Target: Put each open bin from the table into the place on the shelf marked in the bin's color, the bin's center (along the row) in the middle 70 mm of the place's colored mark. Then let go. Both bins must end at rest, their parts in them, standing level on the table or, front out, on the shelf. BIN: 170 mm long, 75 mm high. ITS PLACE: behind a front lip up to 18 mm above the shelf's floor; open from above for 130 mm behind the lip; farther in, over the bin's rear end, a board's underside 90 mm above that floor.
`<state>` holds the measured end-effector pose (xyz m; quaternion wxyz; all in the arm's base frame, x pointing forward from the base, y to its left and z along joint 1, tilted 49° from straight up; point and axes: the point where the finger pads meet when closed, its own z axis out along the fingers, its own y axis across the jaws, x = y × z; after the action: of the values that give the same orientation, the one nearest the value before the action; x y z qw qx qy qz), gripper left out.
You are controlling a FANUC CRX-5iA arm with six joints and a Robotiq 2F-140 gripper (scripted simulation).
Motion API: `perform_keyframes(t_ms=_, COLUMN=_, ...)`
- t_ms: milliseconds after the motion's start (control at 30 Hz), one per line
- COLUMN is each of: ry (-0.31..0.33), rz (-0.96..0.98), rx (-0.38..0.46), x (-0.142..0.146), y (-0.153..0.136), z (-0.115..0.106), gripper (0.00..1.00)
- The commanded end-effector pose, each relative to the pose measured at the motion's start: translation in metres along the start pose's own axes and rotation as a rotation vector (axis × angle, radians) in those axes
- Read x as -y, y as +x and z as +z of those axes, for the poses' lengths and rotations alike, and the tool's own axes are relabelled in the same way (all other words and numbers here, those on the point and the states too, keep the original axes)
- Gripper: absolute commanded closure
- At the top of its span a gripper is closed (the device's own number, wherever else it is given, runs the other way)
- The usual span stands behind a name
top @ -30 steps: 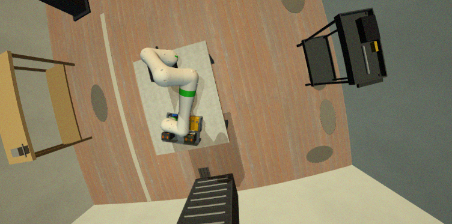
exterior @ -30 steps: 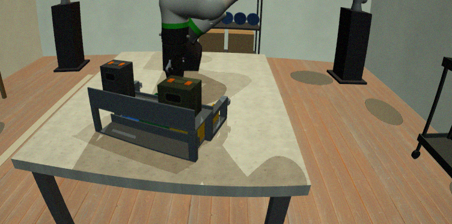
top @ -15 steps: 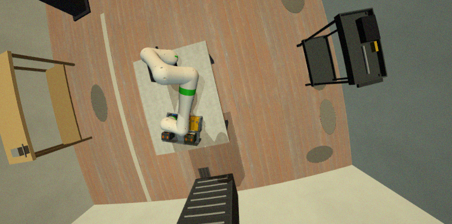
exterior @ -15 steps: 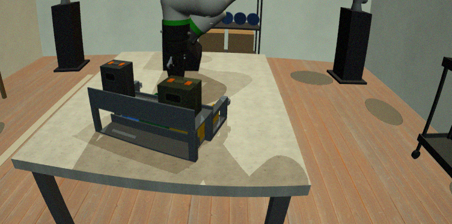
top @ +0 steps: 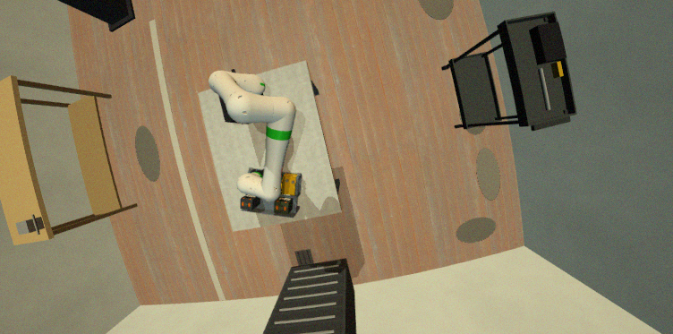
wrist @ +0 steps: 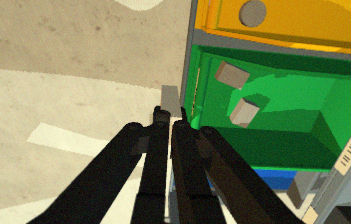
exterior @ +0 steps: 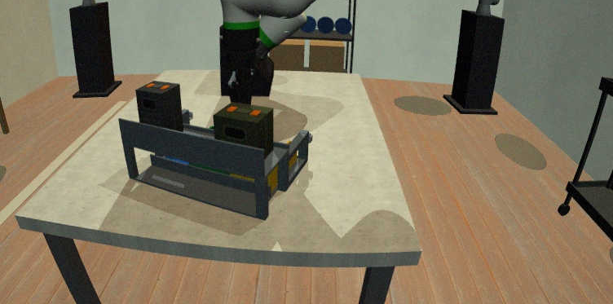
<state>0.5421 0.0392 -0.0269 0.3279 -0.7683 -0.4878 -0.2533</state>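
The claw (exterior: 240,98) (wrist: 168,97) is clenched, holding nothing, its fingertips near the end of the green bin (wrist: 286,102); that bin sits in the shelf (top: 268,208) (exterior: 188,147) (wrist: 236,42) with two blocks (wrist: 232,75) (wrist: 245,112) inside, beside the yellow bin (top: 291,184) (exterior: 272,179) (wrist: 306,19), which holds a disc (wrist: 252,13). The shelf stands on the table (top: 302,76) (exterior: 351,164); two dark boxes (top: 249,202) (top: 284,205) (exterior: 158,106) (exterior: 243,128) rest on its top.
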Motion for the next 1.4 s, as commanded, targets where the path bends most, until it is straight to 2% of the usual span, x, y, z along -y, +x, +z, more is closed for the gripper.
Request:
perform_keyframes(t_ms=0, ry=-0.001, rz=0.0, rx=0.0, x=0.0, y=0.0, z=0.0, gripper=1.0)
perform_keyframes(t_ms=333, ry=-0.001, rz=0.0, rx=0.0, x=0.0, y=0.0, z=-0.007, gripper=1.0)
perform_keyframes(t_ms=700, ry=-0.001, rz=0.0, rx=0.0, x=0.0, y=0.0, z=-0.043, gripper=1.0)
perform_keyframes(t_ms=967, ry=-0.001, rz=0.0, rx=0.0, x=0.0, y=0.0, z=-0.057, gripper=1.0)
perform_keyframes(t_ms=1367, ry=-0.001, rz=0.0, rx=0.0, x=0.0, y=0.0, z=-0.06, gripper=1.0)
